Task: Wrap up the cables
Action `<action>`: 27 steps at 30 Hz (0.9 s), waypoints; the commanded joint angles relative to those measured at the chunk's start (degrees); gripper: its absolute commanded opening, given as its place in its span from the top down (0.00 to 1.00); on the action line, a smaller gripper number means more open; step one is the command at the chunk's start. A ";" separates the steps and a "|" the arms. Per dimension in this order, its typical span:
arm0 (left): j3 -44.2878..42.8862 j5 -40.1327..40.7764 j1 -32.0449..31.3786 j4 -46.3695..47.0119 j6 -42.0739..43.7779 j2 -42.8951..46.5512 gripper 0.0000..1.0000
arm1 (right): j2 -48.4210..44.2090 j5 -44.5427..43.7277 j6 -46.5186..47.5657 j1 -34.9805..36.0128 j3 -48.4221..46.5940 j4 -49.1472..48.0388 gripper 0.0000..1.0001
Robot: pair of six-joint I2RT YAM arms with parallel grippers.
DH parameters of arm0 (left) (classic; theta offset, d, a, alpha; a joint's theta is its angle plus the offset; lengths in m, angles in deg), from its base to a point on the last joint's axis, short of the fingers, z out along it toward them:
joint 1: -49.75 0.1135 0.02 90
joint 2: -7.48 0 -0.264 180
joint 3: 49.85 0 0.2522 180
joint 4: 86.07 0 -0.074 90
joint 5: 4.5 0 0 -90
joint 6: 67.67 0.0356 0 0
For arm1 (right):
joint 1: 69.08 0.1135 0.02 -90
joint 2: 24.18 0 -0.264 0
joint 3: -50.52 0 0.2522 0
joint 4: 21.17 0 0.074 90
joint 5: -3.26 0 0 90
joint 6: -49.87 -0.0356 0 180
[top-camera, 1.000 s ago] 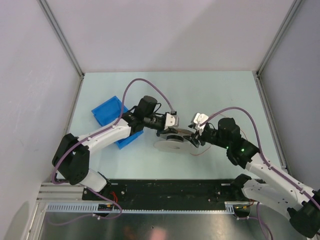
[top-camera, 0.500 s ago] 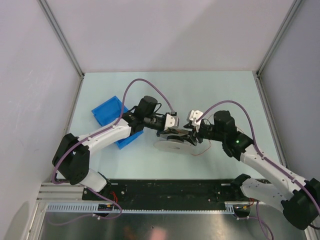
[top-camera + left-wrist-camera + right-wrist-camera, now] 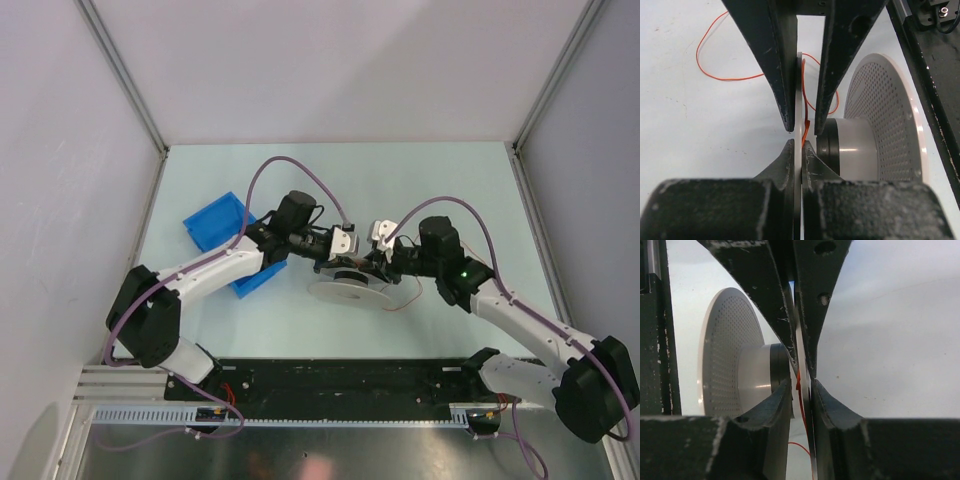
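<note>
Top view: left arm (image 3: pixel 215 265) and right arm (image 3: pixel 520 312) meet tip to tip over a grey-white spool (image 3: pixel 345 291) held above the desk (image 3: pixel 430 190) by the left gripper. A loose run of the wire (image 3: pixel 404 305) trails on the desk just right of the spool, and a blue bin (image 3: pixel 212 226) lies beside the left arm. Left wrist view: left jaws clenched on the thin flange edge of the spool (image 3: pixel 855 150), the wire (image 3: pixel 804 105) running down that flange's face into the pinch. The right jaws opposite straddle the same flange and wire, a gap on either side. Right wrist view: right jaws narrowly parted, flange and wire (image 3: pixel 800 390) between them, contact not discernible; hub of the spool (image 3: pixel 757 380) just left
</note>
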 commanded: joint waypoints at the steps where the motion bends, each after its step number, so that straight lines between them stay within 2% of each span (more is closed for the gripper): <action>1: -1.35 0.84 -0.22 0.81 2.49 -0.81 1.00 | 1.18 2.10 0.68 -0.72 -2.07 -1.66 0.76; 3: -1.23 0.84 -0.26 0.83 2.40 -0.68 1.00 | 1.60 2.25 0.98 -0.96 -2.05 -1.82 0.81; 6: -1.11 0.82 -0.18 0.82 2.06 -0.52 1.00 | 2.17 2.30 2.00 -1.20 -2.07 -1.51 0.96; 7: -1.05 0.70 -0.05 0.85 1.95 -0.34 0.97 | 2.31 2.32 2.39 -1.29 -2.07 -1.40 0.98; 12: -1.45 0.04 0.33 0.83 1.34 0.22 0.73 | 2.80 3.71 4.35 -2.03 -2.07 -1.74 1.00; 15: -2.38 -0.12 0.21 0.86 0.83 0.08 0.66 | 2.91 4.42 4.81 -2.04 -2.07 -1.69 1.00; 21: -3.96 0.04 0.21 0.90 -0.46 -0.34 0.65 | 3.09 5.05 5.03 -2.01 -2.07 -1.34 1.00; 27: -5.23 0.64 0.14 0.83 -1.14 -0.92 0.75 | 2.99 4.93 5.07 -2.01 -2.07 -1.46 1.00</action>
